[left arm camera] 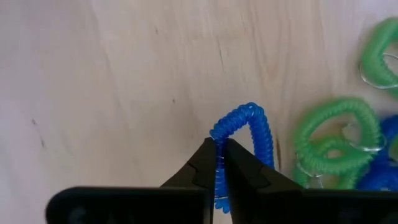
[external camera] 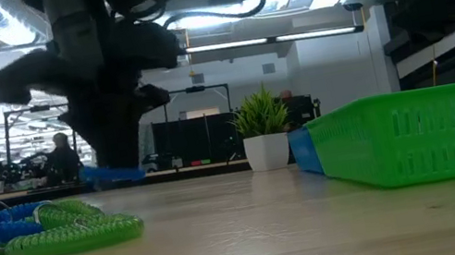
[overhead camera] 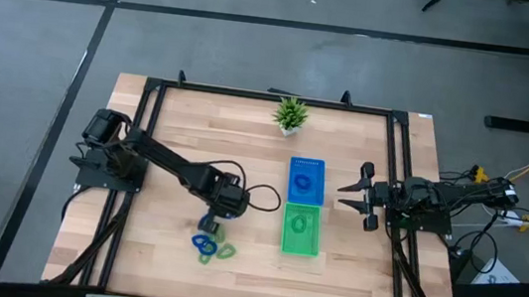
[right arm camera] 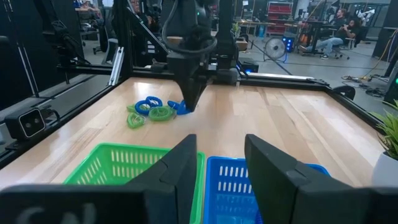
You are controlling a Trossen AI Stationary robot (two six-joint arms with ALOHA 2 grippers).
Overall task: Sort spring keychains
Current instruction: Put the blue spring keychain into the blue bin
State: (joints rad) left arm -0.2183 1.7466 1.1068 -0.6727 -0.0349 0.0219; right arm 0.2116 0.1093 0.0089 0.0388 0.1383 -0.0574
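Note:
My left gripper [left arm camera: 219, 155] is shut on a blue spring keychain [left arm camera: 249, 124], just beyond the pile of blue and light green keychains [overhead camera: 208, 247] on the wood table. In the low view the left gripper [external camera: 114, 152] stands over the table with the blue coil [external camera: 114, 174] at its tips, and the pile [external camera: 39, 231] lies beside it. My right gripper [overhead camera: 364, 195] waits open at the table's right side, level, to the right of the blue tray [overhead camera: 294, 162] and the green tray [overhead camera: 284, 246]. Each tray holds a ring of its own colour. My left gripper pinches the blue keychain's coil [left arm camera: 217, 134] between its two fingertips [left arm camera: 205, 158], coming from above and pointing down. The loop sticks out beyond the fingers, bent to a narrow arch. Whether its far end [left arm camera: 252, 112] touches the table, I cannot tell.
A small potted plant [overhead camera: 290, 115] stands at the far edge. A black frame [overhead camera: 270, 96] runs around the table. The two trays sit side by side between the arms, the blue one farther, the green one [external camera: 425, 130] nearer. Bare wood lies on the table's left and near parts.

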